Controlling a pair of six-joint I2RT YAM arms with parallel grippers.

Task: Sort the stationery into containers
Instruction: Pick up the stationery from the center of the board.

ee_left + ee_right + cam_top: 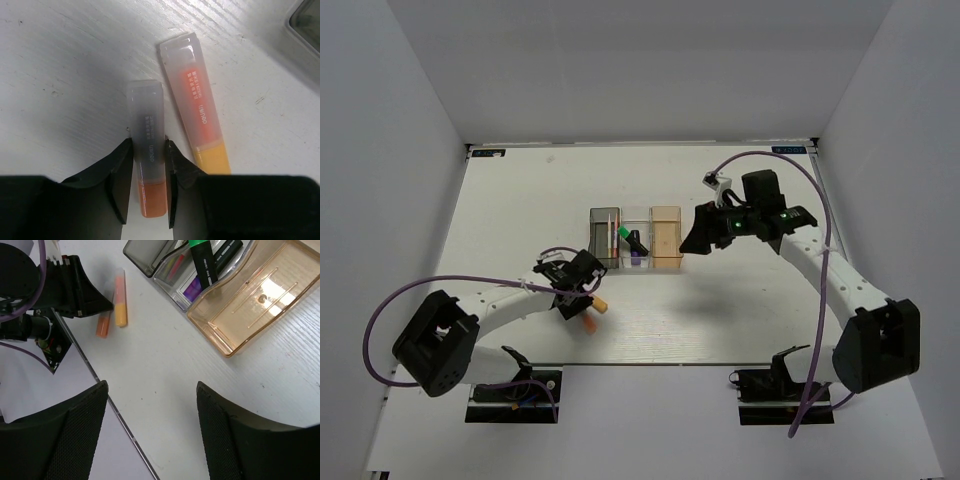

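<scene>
Check three bins, joined in row, mid-table [520, 200].
- Smoky grey bin [599, 240]: thin pink pen [176, 266] inside.
- Clear bin [643, 216]: green-and-black highlighter [202, 262] and purple-and-black highlighter [192, 290] inside, crossed.
- Tan bin [666, 237]: ribbed floor in your view.

Left gripper [148, 145]: fingers pressed on both sides of orange highlighter [146, 115], which lies on table. Yellow-ended highlighter [197, 105] just beside it.

Right gripper [151, 385]: fingers wide, holding nothing, above table near tan bin.

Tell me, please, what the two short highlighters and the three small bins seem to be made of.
The orange highlighter and the yellow highlighter: probably plastic; the frosted, half-clear caps let the colour show through, and the bodies look smooth and opaque. The grey bin, clear bin and tan bin: likely hard glossy plastic; the walls are see-through, with bright reflections on the tan floor.
</scene>
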